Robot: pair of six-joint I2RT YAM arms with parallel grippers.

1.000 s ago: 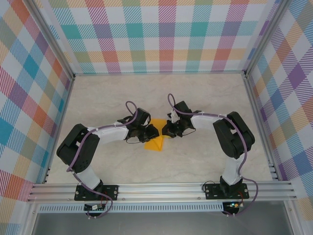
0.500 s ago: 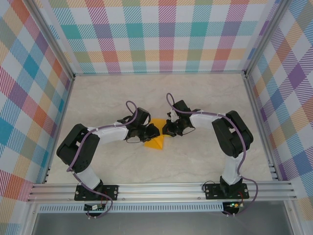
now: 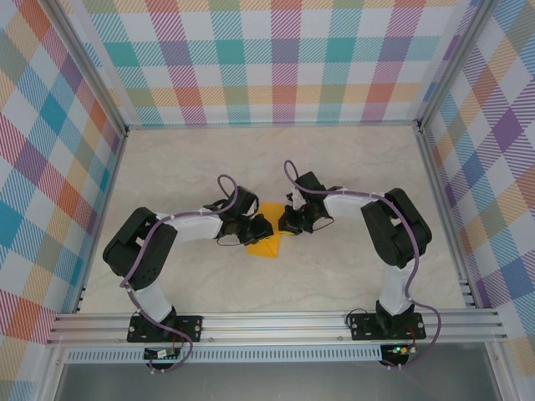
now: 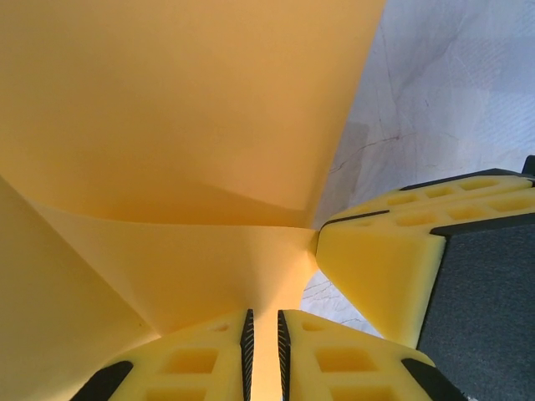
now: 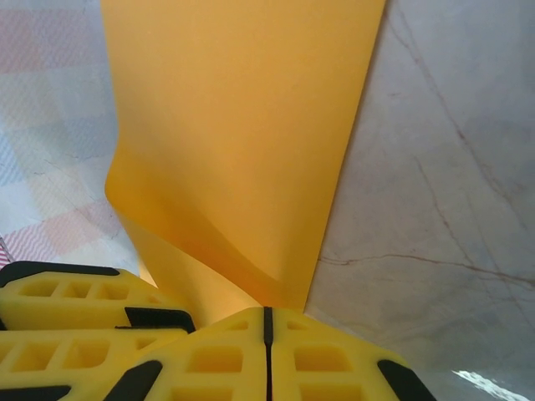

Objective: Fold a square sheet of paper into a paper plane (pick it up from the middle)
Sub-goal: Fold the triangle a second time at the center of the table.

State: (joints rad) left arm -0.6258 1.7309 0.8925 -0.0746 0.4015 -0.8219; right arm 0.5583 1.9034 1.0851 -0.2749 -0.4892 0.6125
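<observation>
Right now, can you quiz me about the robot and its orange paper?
1. True or false: the left gripper is shut on the orange paper.
2. The right gripper is: A) wide open, B) shut on the paper, C) pressed against a wall.
3. Fill in: the walls have a colourful ____ pattern.
Key: 1 false; 2 B; 3 checked.

From above, the left hand (image 3: 261,227) and right hand (image 3: 286,222) hide the middle of the square sheet of paper (image 3: 266,244) — a crease shows in its lower part. Both wrist views crop it at the top.
</observation>
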